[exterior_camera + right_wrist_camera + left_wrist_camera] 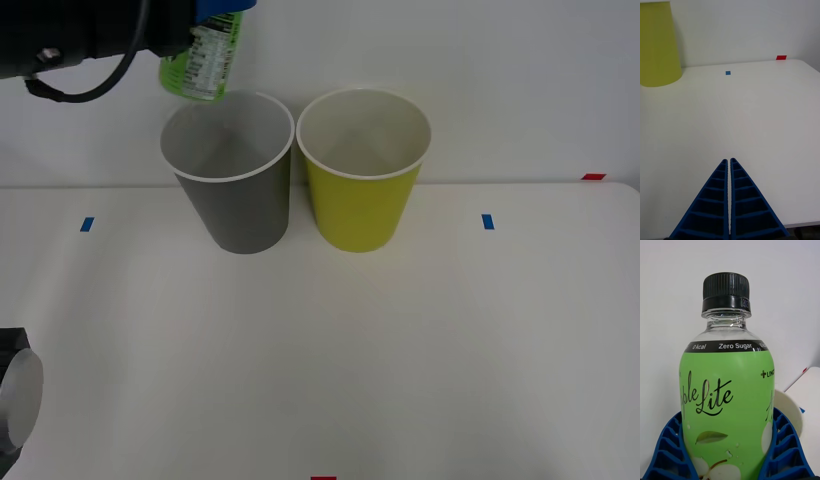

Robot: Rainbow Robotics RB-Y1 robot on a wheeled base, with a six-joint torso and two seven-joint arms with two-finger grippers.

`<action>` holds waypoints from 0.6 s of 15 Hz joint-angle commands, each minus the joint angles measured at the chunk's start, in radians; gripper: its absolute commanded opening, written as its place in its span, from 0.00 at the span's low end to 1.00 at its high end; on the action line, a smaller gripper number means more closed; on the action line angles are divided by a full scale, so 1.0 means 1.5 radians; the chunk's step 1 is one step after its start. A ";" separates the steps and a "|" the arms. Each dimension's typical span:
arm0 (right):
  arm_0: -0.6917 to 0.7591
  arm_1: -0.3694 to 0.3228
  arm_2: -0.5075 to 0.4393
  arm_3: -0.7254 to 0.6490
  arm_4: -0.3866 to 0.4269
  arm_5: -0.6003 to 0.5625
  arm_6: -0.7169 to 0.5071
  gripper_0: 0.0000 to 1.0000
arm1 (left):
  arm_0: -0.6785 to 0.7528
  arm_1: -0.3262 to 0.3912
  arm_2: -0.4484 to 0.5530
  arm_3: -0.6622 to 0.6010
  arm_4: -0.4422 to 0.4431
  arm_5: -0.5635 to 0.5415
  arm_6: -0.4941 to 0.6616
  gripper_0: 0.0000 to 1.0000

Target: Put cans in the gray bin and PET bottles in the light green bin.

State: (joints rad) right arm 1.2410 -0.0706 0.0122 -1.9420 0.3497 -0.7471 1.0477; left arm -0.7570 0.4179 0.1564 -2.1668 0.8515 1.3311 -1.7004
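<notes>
2 bins wait; my left hand grips the PET bottle above the gray one, so the light green bin lies rightward. Right hand closed, idle.

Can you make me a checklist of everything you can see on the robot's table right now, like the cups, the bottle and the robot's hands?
Surface: white table, with small blue and red tape marks at its edges.
Job's things: gray bin and light green bin stand upright side by side at the back, very close together; both look empty. PET bottle, green label, black cap on, held in the air up behind the gray bin's left rim.
Clutter: nothing seen.
Grippers: left gripper shut on the bottle's body; right gripper shut, empty, low over bare table.
Cables: one black cable looping off the left arm.
Surroundings: plain white wall behind.
</notes>
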 commanded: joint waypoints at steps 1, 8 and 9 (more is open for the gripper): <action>0.000 0.000 0.000 0.000 0.000 0.000 0.000 0.00 | -0.009 -0.001 -0.100 0.056 -0.067 -0.129 0.050 0.00; 0.000 0.000 0.000 0.000 0.000 0.000 0.000 0.00 | -0.045 -0.001 -0.267 0.225 -0.090 -0.420 0.059 0.00; 0.000 0.000 0.000 0.000 0.000 0.000 0.000 0.00 | -0.049 -0.001 -0.281 0.227 -0.090 -0.424 0.062 0.00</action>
State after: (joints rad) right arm 1.2410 -0.0706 0.0122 -1.9420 0.3497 -0.7471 1.0477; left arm -0.8216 0.4159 -0.2444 -1.8340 0.7171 0.7045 -1.6130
